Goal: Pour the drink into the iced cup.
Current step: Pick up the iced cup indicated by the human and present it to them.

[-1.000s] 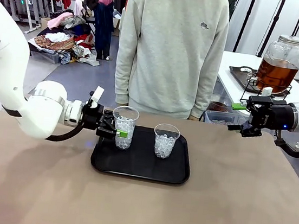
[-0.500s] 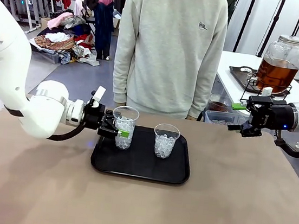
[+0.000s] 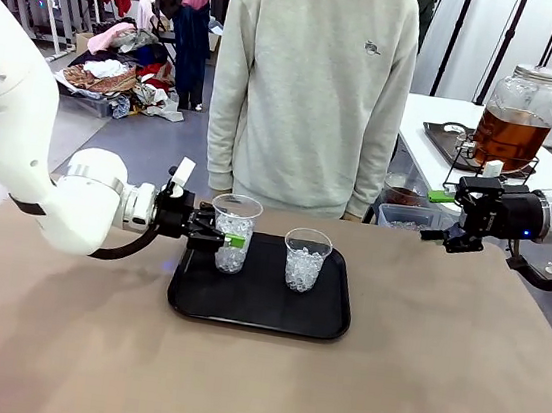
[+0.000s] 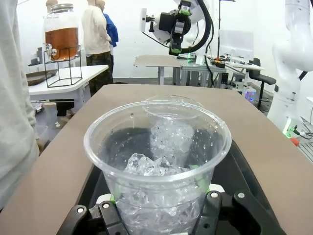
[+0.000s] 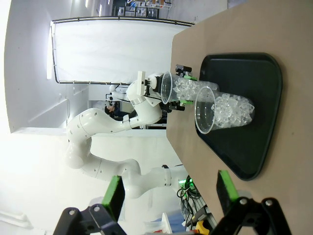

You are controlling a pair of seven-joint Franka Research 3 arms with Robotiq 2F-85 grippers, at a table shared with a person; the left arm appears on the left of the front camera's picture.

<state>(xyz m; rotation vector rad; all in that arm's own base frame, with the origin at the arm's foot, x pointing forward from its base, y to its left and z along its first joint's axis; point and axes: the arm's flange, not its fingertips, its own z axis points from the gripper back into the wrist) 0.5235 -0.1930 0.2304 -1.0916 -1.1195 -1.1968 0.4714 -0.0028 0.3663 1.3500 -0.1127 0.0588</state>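
Note:
Two clear plastic cups of ice stand on a black tray point(image 3: 258, 310). My left gripper point(image 3: 224, 239) is shut on the left iced cup point(image 3: 234, 230); in the left wrist view this cup point(image 4: 156, 166) sits between the green pads point(image 4: 197, 182). The other iced cup point(image 3: 306, 259) stands free beside it. The drink, amber-brown in a large glass jar point(image 3: 513, 120) with a metal lid, rests on a wire stand on the white side table at the right. My right gripper point(image 3: 453, 218) hovers open above the table's right far edge, its fingers point(image 5: 115, 188) apart around nothing.
A person in a light grey sweatshirt point(image 3: 315, 90) stands at the far side behind the tray, arms hanging. A dark tray point(image 3: 446, 137) lies beside the jar on the white side table. The brown tabletop point(image 3: 254, 385) stretches in front of the black tray.
My left gripper has shifted a little to the right with the left cup in it. The right arm has not moved.

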